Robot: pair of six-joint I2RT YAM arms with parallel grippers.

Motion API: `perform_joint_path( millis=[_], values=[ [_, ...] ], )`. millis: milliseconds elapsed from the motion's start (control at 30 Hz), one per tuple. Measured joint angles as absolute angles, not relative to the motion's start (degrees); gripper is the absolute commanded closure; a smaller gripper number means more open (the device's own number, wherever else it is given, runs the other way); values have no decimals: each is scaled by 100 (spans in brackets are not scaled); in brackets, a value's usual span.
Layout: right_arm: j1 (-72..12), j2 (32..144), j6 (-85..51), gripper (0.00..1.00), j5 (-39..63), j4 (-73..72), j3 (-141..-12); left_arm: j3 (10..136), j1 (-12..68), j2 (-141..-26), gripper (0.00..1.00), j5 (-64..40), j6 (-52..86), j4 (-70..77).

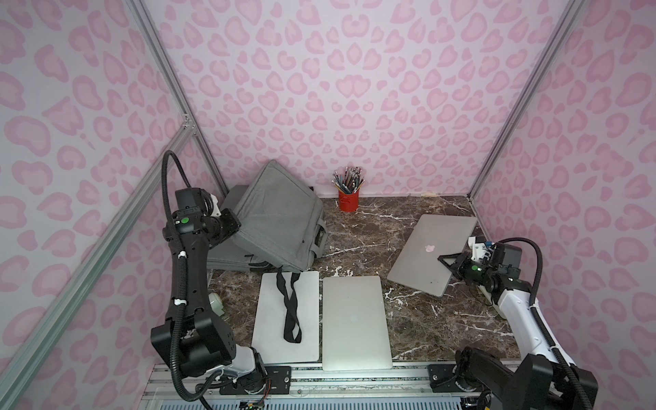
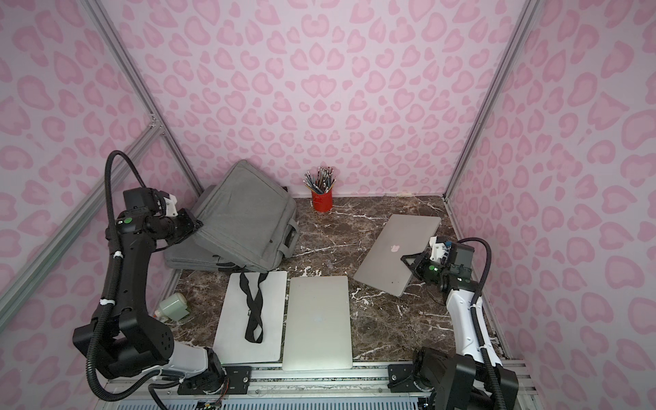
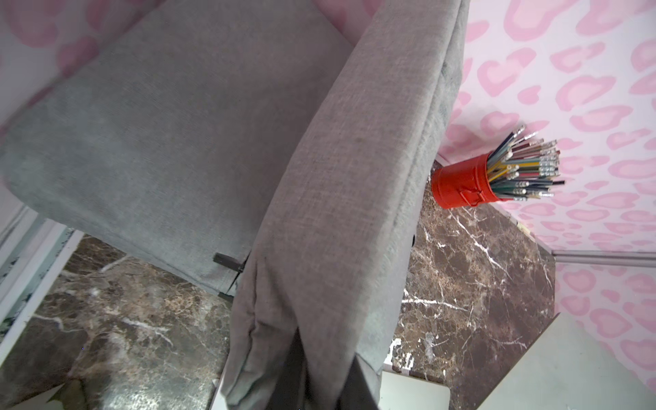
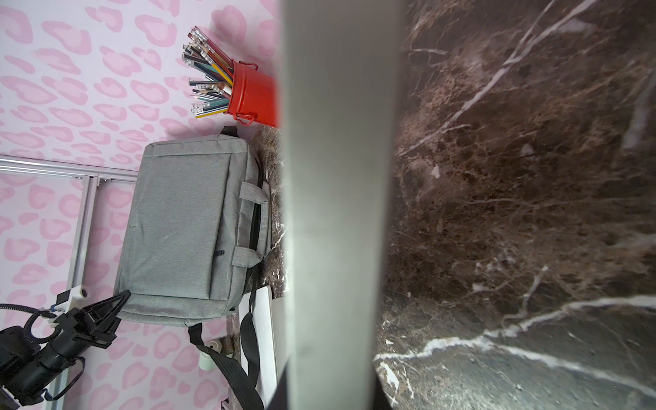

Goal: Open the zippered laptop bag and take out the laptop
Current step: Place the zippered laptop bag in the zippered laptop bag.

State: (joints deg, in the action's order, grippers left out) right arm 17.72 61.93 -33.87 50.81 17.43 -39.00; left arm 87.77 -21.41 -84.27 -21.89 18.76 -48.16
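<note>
One closed laptop, logo up, was out of the bag, over the right part of the surface. The right end effector was clamped on its near edge. The grey laptop bag stood tilted at rear left, and the left end effector was pinched together on its fabric edge. Front centre, a white laptop and a silver laptop lay flat side by side. The black strap lay across the white one. A red pencil cup stood by the back wall.

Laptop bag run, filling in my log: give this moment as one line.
left gripper: shut on grey bag corner, bag propped up | right gripper: shut on laptop edge, laptop outside bag
</note>
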Motion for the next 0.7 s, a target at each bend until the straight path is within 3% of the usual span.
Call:
perform_joint_path(
  millis=[267,700],
  values=[
    [1656,6259,-3476,100,5061,1586,-3900,8875,-2775,-8750,97,-2075,1791,-4814],
    [1426,6451,-3498,100,5061,1461,-3785,9074,-2808,-9898,66,-51,1201,-4836]
  ],
)
